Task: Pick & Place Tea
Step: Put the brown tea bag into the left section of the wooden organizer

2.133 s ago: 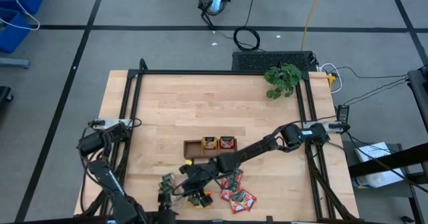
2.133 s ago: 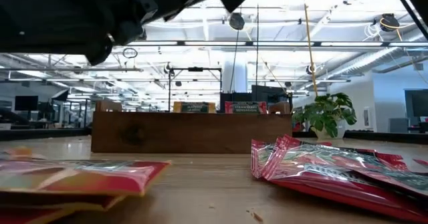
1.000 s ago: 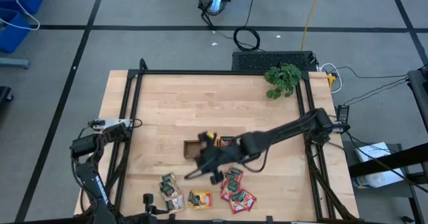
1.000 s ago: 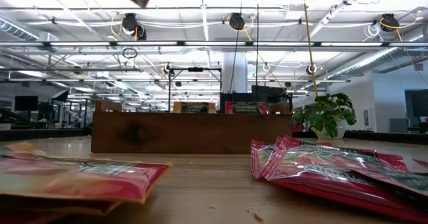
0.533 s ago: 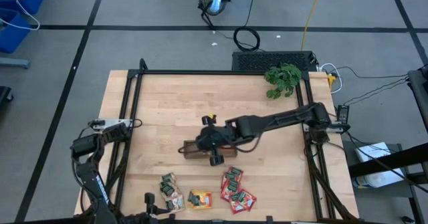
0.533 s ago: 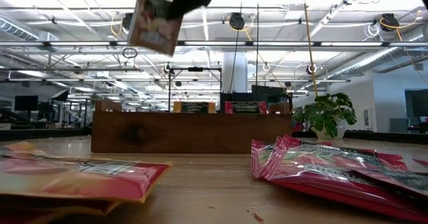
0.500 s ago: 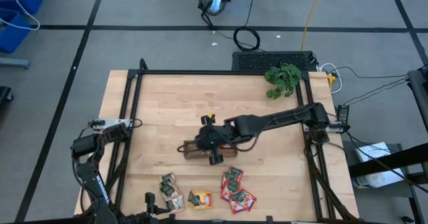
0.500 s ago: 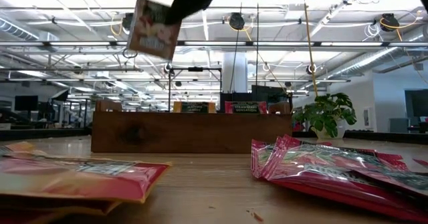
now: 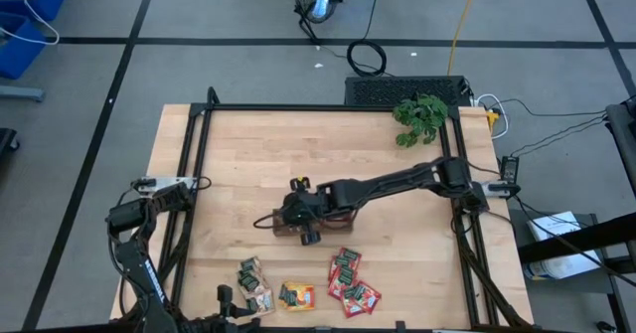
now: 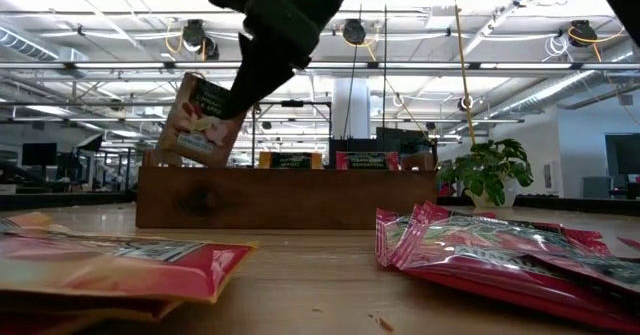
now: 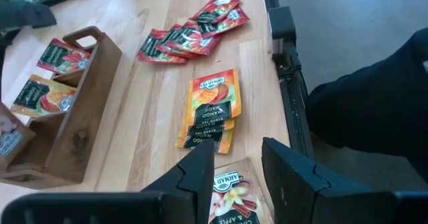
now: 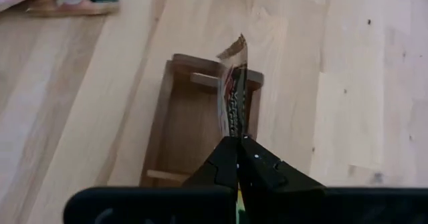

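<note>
One sachet, held over the left end of the tray (image 9: 281, 227) by the right gripper (image 9: 298, 216), fingers pressed together on it; viewed from above, mostly hidden under the arm, with loose tea (image 9: 298, 295) left in piles near the front edge. From table height: gripped the sachet (image 10: 200, 120) by its upper corner, above the tray's near wall and clear of it, long axis tilted, free end down and to the left, printed face toward the camera. Past the left gripper (image 11: 237, 160), parked low with fingers spread and nothing between them: showed orange sachets (image 11: 210, 110) just ahead and two filled slots in the tray. From the right wrist: seen edge-on, pointing away from the fingers, roughly along the tray's length. Risks, as judged: could catch a wall or divider because of the tilt, then rest on the rim or slip outside; could flutter wide if let go this high.
</note>
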